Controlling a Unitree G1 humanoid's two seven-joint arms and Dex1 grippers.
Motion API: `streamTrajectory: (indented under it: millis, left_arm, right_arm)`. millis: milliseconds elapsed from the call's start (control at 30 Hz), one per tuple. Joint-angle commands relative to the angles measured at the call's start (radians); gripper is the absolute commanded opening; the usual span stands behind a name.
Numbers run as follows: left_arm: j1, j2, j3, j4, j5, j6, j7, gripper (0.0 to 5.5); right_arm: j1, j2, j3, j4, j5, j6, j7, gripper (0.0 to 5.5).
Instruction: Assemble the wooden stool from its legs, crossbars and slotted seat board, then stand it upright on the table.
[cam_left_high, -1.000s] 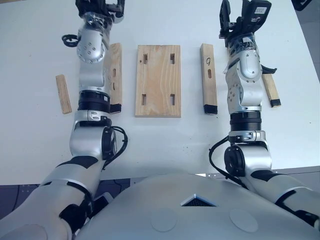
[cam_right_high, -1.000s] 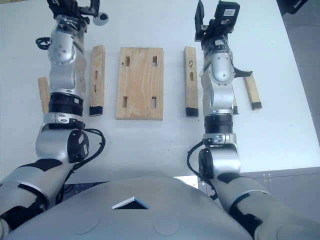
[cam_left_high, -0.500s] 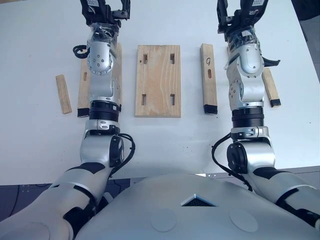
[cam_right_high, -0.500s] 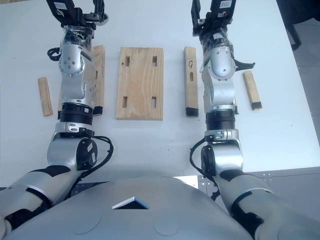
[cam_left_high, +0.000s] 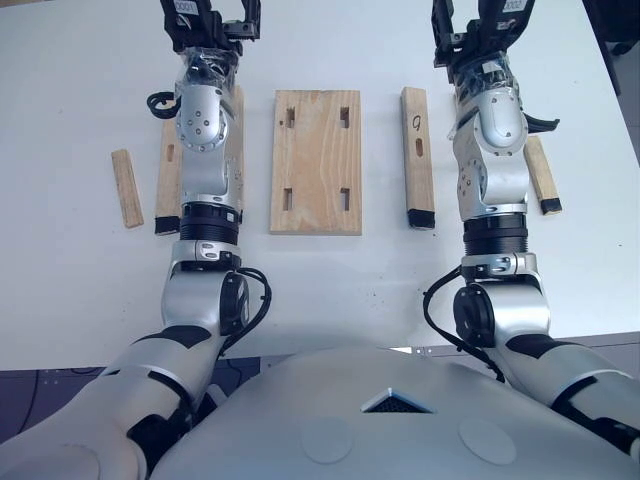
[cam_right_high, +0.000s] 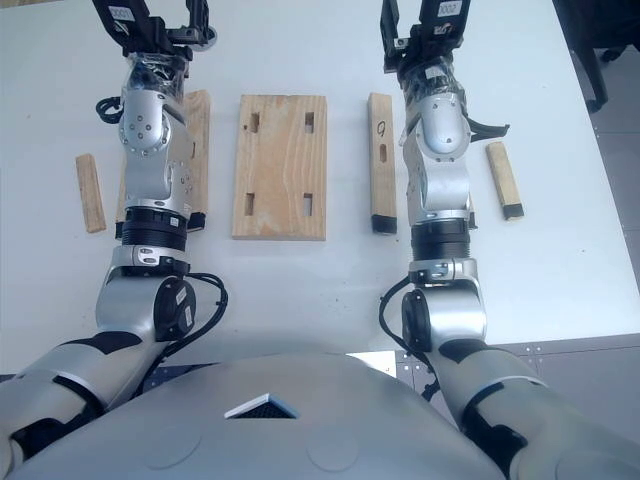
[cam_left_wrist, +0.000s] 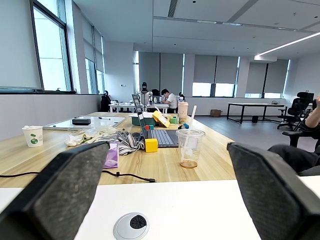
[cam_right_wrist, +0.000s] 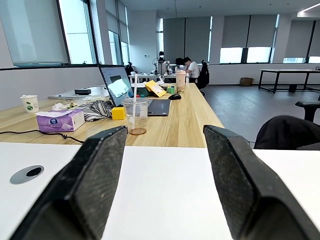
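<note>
The slotted seat board (cam_left_high: 316, 160) lies flat mid-table. A leg with a black end (cam_left_high: 418, 155) lies to its right, and a short crossbar (cam_left_high: 542, 176) farther right. Left of the board, a slotted leg (cam_left_high: 167, 175) and more wood (cam_left_high: 238, 130) show on either side of my left forearm; another short crossbar (cam_left_high: 126, 187) lies beyond them. My left gripper (cam_left_high: 210, 14) is held above the far part of the table, past the legs, open and empty, pads (cam_left_wrist: 60, 190) wide apart. My right gripper (cam_left_high: 484, 14) is likewise open and empty beyond the right leg, pads (cam_right_wrist: 95, 180) apart.
The white table's right edge (cam_left_high: 622, 110) runs close to the right crossbar. A round cable grommet (cam_left_wrist: 131, 226) sits in the tabletop ahead of the grippers. Beyond the table stands a wooden desk (cam_right_wrist: 165, 127) with a cup, a laptop and clutter.
Over the last second my left arm swung inward over the left legs, uncovering the outer one, and both wrists straightened to point ahead. Nothing has moved in the last half second.
</note>
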Motion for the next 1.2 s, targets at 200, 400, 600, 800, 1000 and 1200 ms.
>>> streamTrajectory:
  millis: [200, 400, 600, 800, 1000, 1200]
  left_arm:
    - [0.024, -0.002, -0.009, -0.03, -0.009, -0.023, -0.039, 3.45]
    - [0.073, 0.017, 0.027, -0.061, 0.012, 0.009, 0.026, 3.13]
    - [0.127, 0.016, 0.033, -0.117, 0.015, 0.038, 0.05, 3.13]
    - [0.13, 0.024, 0.034, -0.136, 0.014, 0.059, 0.045, 3.13]
    - [0.14, 0.029, 0.034, -0.156, 0.016, 0.078, 0.035, 3.1]
    - [0.151, 0.016, 0.033, -0.188, -0.01, 0.114, 0.016, 3.1]
  right_arm:
    - [0.012, -0.046, 0.001, -0.043, -0.022, 0.012, 0.008, 2.86]
    - [0.312, -0.413, -0.173, -0.204, 0.203, 0.145, 0.462, 2.86]
    - [0.546, -0.553, -0.3, -0.063, 0.329, 0.282, 0.678, 2.86]
    - [0.629, -0.535, -0.281, -0.009, 0.285, 0.251, 0.67, 2.86]
    - [0.714, -0.512, -0.249, -0.01, 0.252, 0.195, 0.639, 2.03]
    - [0.724, -0.497, -0.249, -0.013, 0.266, 0.18, 0.6, 1.31]
